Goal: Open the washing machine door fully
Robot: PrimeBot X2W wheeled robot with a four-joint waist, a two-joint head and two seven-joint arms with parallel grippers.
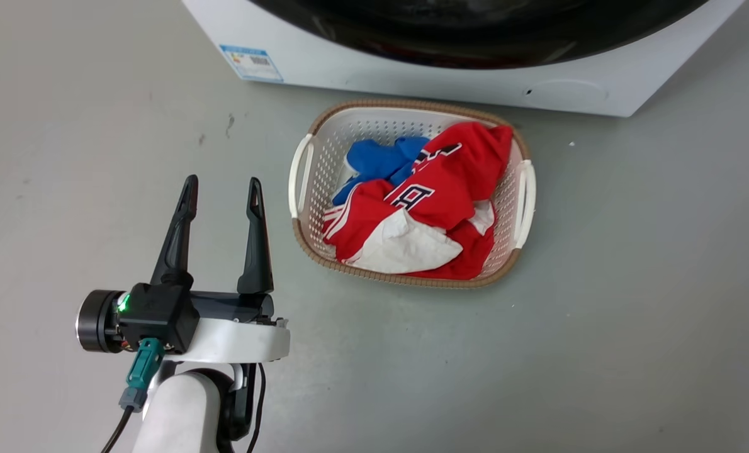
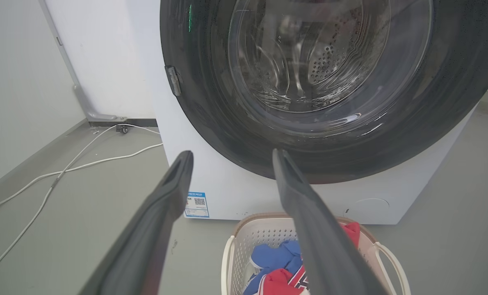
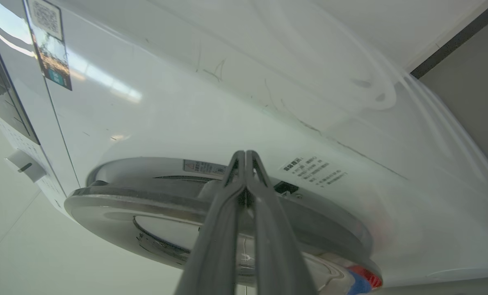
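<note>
The washing machine (image 1: 412,72) is a white box at the top of the head view. Its door (image 1: 475,38) is a glossy black disc. The washing machine door stands slightly ajar, and in the left wrist view the steel drum shows through its glass bowl. My left gripper (image 1: 223,182) hangs open and empty above the floor, left of the basket, with its fingers (image 2: 231,152) pointing at the door's lower part. My right gripper (image 3: 246,152) is shut, tips at the gap between the door's rim (image 3: 145,205) and the machine's front (image 3: 166,114).
A white laundry basket (image 1: 412,106) holding red, blue and white clothes stands on the grey floor right before the machine, and its rim (image 2: 248,223) shows below my left fingers. White cables (image 2: 84,164) run along the floor left of the machine, near a wall.
</note>
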